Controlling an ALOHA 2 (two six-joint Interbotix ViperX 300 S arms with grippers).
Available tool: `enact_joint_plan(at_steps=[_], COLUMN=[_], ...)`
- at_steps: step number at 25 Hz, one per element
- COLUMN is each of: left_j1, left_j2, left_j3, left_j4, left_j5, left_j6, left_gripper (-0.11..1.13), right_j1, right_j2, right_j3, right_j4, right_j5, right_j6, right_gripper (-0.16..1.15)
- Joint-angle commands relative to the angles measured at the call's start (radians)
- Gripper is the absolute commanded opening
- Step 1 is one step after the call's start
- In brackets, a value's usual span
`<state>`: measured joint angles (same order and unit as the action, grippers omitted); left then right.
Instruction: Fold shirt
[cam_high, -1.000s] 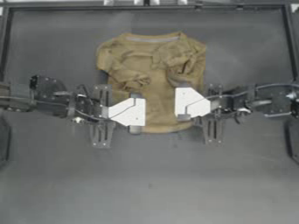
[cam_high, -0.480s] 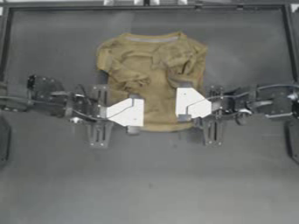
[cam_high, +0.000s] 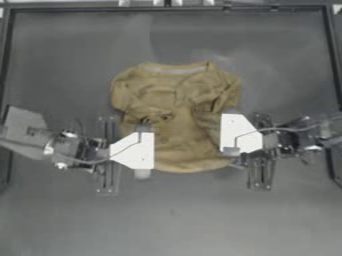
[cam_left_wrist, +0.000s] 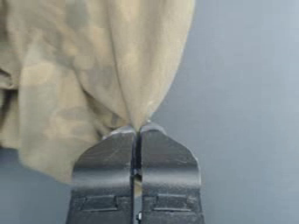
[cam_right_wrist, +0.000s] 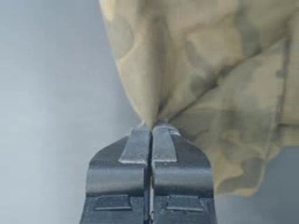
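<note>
The tan shirt (cam_high: 172, 107) lies crumpled in the middle of the table, its pale collar band (cam_high: 175, 69) toward the far edge. My left gripper (cam_high: 148, 150) is at the shirt's near-left hem. In the left wrist view it (cam_left_wrist: 139, 127) is shut on a pinched fold of the shirt (cam_left_wrist: 88, 78). At the near-right hem my right gripper (cam_high: 224, 142) holds the cloth the same way. The right wrist view shows it (cam_right_wrist: 152, 125) shut on a ridge of shirt (cam_right_wrist: 222, 65). The hem between the two grips runs in a gentle curve.
Bare dark table (cam_high: 174, 215) stretches toward the near edge and also lies beyond the collar. A metal frame rail (cam_high: 167, 6) runs along the far edge, with side rails at both borders. Each arm's body extends out to its own side.
Both grippers have pulled toward the near edge and slightly apart, dragging the shirt with them. The collar now lies farther from the far rail.
</note>
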<state>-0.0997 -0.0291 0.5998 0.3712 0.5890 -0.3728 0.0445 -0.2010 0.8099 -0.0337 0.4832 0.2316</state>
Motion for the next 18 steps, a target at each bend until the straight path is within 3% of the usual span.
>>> enact_joint_plan(at_steps=[1, 5, 10, 13, 18], left_j1=[-0.078, -0.158, -0.239, -0.262, -0.236], left_j2=[-0.08, -0.104, -0.114, -0.115, -0.129], left_j3=[-0.021, -0.035, -0.084, -0.117, -0.129], left_j4=[0.091, 0.141, 0.149, 0.161, 0.17], left_j5=[0.075, 0.137, 0.252, 0.299, 0.331], left_j6=[-0.112, -0.222, -0.298, -0.314, -0.316], left_gripper=[0.05, 0.05, 0.05, 0.05, 0.05], right_j1=[0.075, 0.158, 0.267, 0.302, 0.298], right_j2=[-0.072, -0.112, -0.144, -0.153, -0.153], right_j3=[-0.018, -0.031, -0.058, -0.089, -0.129], right_j4=[-0.112, -0.273, -0.433, -0.466, -0.474], right_j5=[0.044, 0.104, 0.21, 0.265, 0.304], right_j6=[0.16, 0.394, 0.62, 0.68, 0.695], right_gripper=[0.08, 0.08, 0.08, 0.08, 0.08])
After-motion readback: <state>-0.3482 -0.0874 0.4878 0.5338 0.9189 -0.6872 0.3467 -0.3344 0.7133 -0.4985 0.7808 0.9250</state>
